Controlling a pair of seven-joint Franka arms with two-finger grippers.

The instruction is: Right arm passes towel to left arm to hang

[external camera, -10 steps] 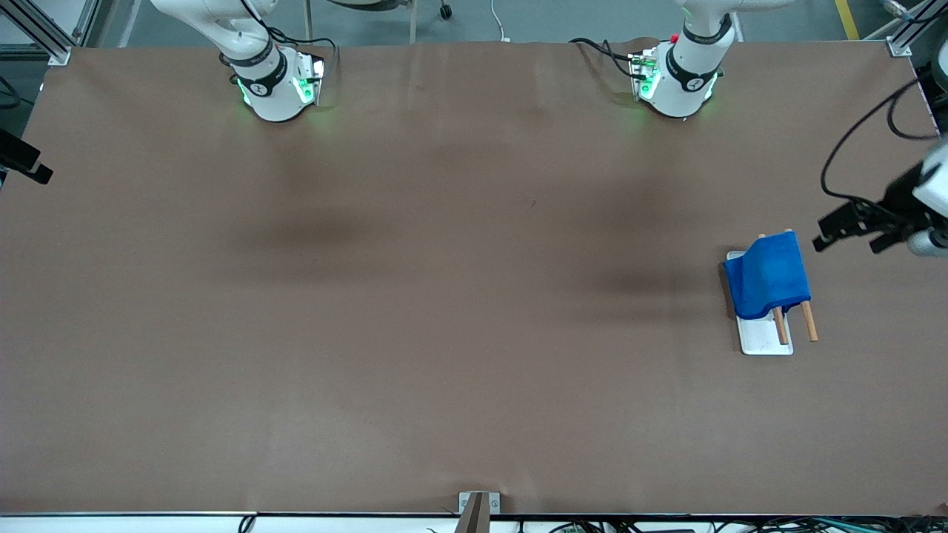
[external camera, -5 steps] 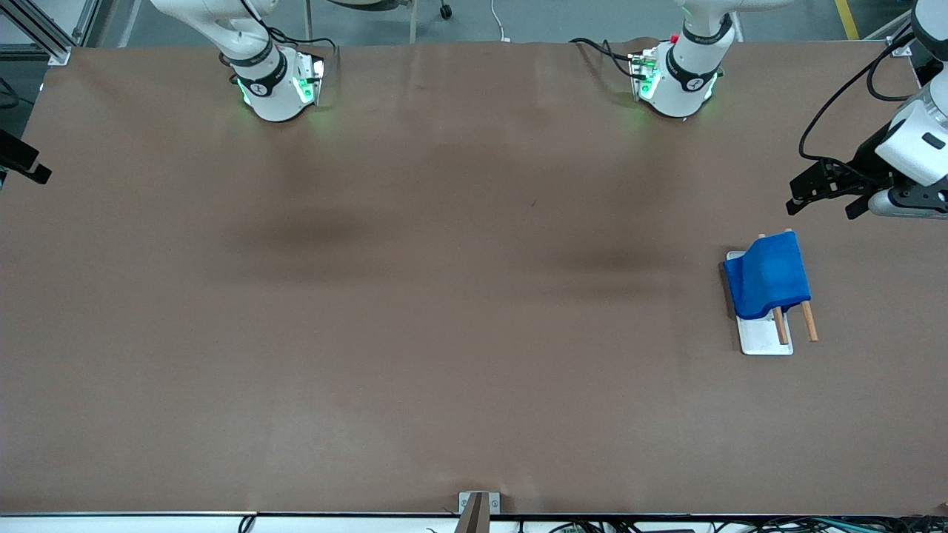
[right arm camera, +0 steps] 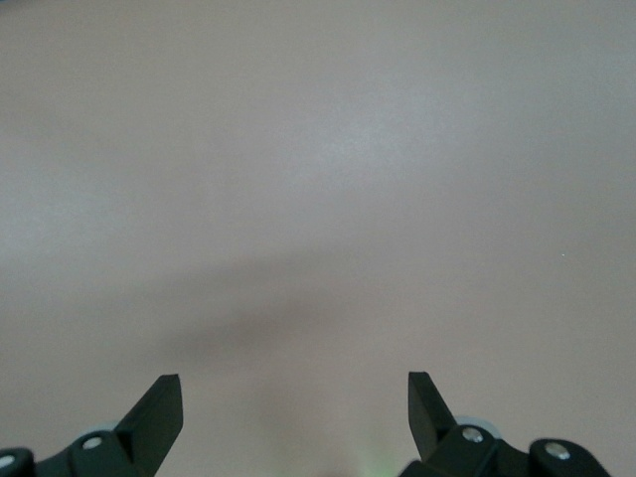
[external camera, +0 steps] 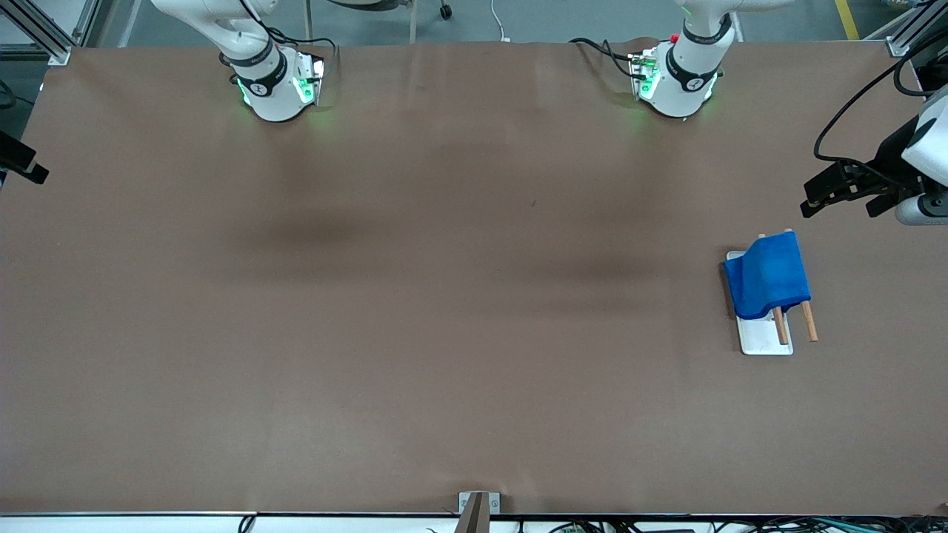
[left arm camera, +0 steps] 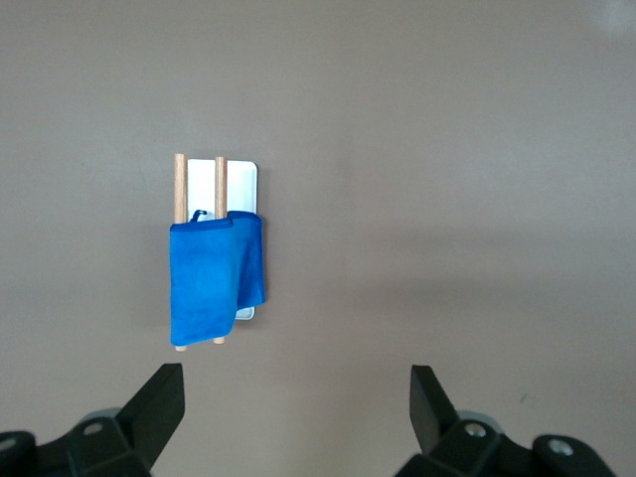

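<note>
Brown table (external camera: pixel 444 296): towel (external camera: pixel 767 275) draped over the rack (external camera: pixel 774 326); left gripper (external camera: pixel 815 198) above it, spread wide, empty; right gripper (right arm camera: pixel 295 397) likewise, probably elsewhere.

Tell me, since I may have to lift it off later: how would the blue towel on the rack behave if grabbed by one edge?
Probably floppy: the towel sags over both wooden rods and follows their shape. Likely light, since the thin rack on its white base stands upright under it. It may slide off rather than lift cleanly, as it merely drapes there, with the open left hand clear of it.
</note>
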